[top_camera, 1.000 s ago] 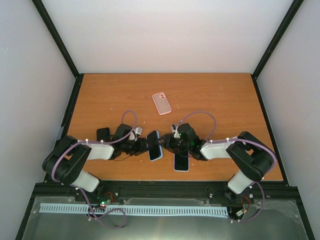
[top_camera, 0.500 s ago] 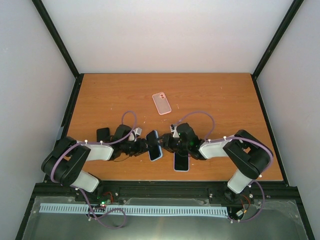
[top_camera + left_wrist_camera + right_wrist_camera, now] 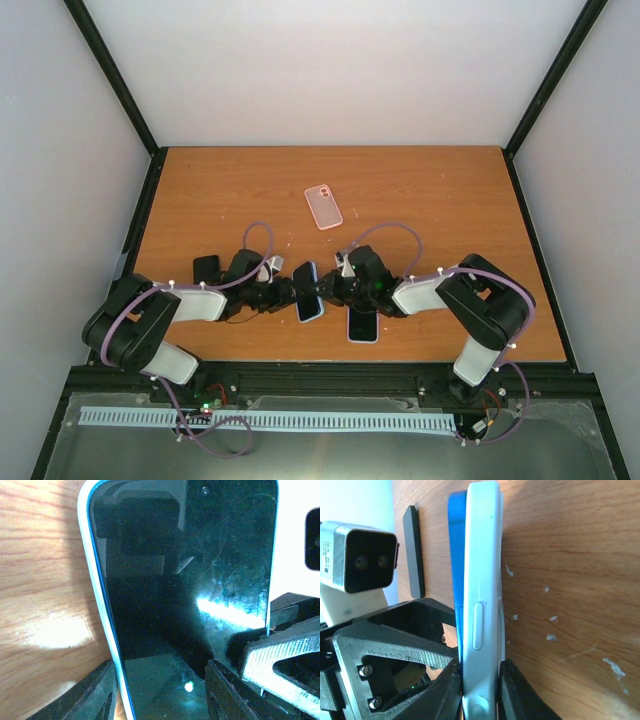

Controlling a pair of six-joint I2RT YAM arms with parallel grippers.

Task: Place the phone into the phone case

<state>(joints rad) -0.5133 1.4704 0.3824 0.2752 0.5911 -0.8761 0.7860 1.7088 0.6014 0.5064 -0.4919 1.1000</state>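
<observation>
A phone [image 3: 308, 292] with a dark screen and a light blue rim is held up off the table near the front middle, between both grippers. My left gripper [image 3: 291, 294] is part open at it from the left; in the left wrist view the phone [image 3: 190, 580] fills the frame and the left gripper [image 3: 160, 695] spans its lower end. My right gripper [image 3: 329, 289] is shut on it from the right. In the right wrist view the phone [image 3: 480, 555] is edge-on and the right gripper [image 3: 481, 700] pinches its two faces. The pink-rimmed phone case [image 3: 323, 206] lies flat further back.
A second dark-screened phone [image 3: 362, 325] lies flat on the table just under the right arm. A small black block [image 3: 206, 266] sits behind the left arm. The wooden table [image 3: 450, 200] is bounded by black frame posts and white walls.
My right gripper has closed onto the phone's faces, and the right arm has shifted slightly left. The left gripper has stayed part open and has not moved.
</observation>
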